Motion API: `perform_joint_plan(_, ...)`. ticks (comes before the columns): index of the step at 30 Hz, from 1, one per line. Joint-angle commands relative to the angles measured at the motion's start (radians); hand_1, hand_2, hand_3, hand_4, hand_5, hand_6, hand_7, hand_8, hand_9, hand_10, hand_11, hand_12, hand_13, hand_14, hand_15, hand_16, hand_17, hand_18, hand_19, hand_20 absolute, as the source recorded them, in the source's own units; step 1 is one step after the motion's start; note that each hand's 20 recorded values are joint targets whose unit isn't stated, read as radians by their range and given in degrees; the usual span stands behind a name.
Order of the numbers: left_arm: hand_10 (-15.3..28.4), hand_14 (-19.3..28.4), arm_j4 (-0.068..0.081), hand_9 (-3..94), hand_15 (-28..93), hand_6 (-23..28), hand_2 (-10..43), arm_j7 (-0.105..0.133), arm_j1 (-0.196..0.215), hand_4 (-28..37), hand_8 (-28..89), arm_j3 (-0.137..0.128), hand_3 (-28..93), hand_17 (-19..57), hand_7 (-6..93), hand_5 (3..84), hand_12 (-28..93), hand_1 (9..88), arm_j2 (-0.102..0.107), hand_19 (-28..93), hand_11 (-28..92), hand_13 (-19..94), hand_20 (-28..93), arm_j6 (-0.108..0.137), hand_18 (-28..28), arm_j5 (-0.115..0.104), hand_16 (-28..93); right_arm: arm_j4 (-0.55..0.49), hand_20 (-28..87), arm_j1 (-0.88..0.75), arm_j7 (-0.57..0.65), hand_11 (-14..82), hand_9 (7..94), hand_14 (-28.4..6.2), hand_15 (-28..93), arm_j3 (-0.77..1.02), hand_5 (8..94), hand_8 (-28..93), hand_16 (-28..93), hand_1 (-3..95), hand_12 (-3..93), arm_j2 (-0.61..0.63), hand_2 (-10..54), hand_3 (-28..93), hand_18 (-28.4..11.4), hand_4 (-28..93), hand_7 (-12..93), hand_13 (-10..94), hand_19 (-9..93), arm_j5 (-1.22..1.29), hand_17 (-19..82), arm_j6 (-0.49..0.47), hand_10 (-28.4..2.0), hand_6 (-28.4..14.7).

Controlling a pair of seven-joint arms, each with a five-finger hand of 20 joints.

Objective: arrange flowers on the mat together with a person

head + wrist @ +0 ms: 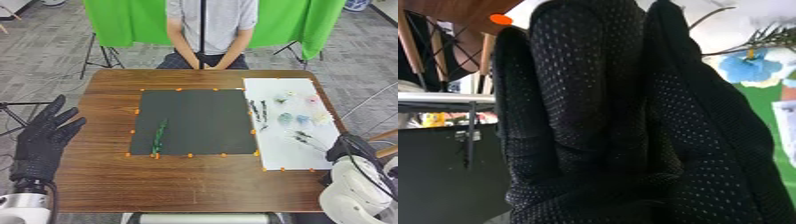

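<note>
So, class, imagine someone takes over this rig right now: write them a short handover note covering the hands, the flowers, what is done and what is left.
Hands: left hand open, at the table's left side; right hand curled and empty, by the right edge of the white sheet.
Flowers: one green stem lies on the left part of the dark mat. Pink, blue and cream blooms and some dark sprigs lie on the white sheet.
Done: one stem on the dark mat.
Left: probably arranging the rest beside it.
</note>
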Motion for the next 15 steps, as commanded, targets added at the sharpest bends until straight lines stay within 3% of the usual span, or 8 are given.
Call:
perform_joint_plan(1,15.0,21.1,0.002,29.0,41,4.5,7.8,-0.002,0.024,-23.7,-8,-0.005,75,-9.5,10.9,29.8,12,21.0,0.003,37,19,21,13,0.003,19.5,-0.005,-5,-0.036,-15,-0.030,-0.010,20.9,92.9,-4.5,49,0.028,86.5,3,20,62.7,26.9,0.012,-9.5,56,-14.9,-27,16,88,93,-0.071,57,0.066,-8.3,0.4)
perform_joint_plan(6,15.0,21.0,0.002,29.0,41,4.5,7.7,0.020,0.033,-23.5,-8,-0.005,75,-9.5,10.9,29.8,12,21.1,0.026,37,18,21,13,0.012,19.6,-0.024,-5,-0.071,-12,-0.025,-0.026,19.6,93.4,-4.7,49,0.052,88.8,5,20,61.4,27.9,0.000,-9.5,58,-15.3,-28,16,90,93,-0.120,57,0.088,-8.1,0.4)
perform_joint_plan(7,15.0,21.0,0.002,29.0,41,4.5,7.7,0.023,0.035,-23.5,-8,-0.005,75,-9.5,10.9,29.8,12,21.1,0.030,37,18,21,13,0.014,19.6,-0.027,-5,-0.076,-11,-0.022,-0.032,23.6,93.6,-4.7,48,0.054,89.2,6,21,61.3,25.6,-0.002,-9.5,59,-15.4,-28,16,90,93,-0.129,57,0.094,-8.8,0.5)
perform_joint_plan(15,15.0,21.0,0.002,29.1,41,4.4,7.7,0.027,0.037,-23.4,-8,-0.009,75,-9.5,10.9,29.7,12,21.2,0.030,37,19,21,13,0.018,19.6,-0.032,-5,-0.127,-9,0.048,-0.040,28.4,93.7,-4.4,48,0.003,90.3,6,22,60.5,23.2,-0.016,-9.5,60,-15.7,-28,16,91,93,-0.214,58,0.142,-9.3,0.8)
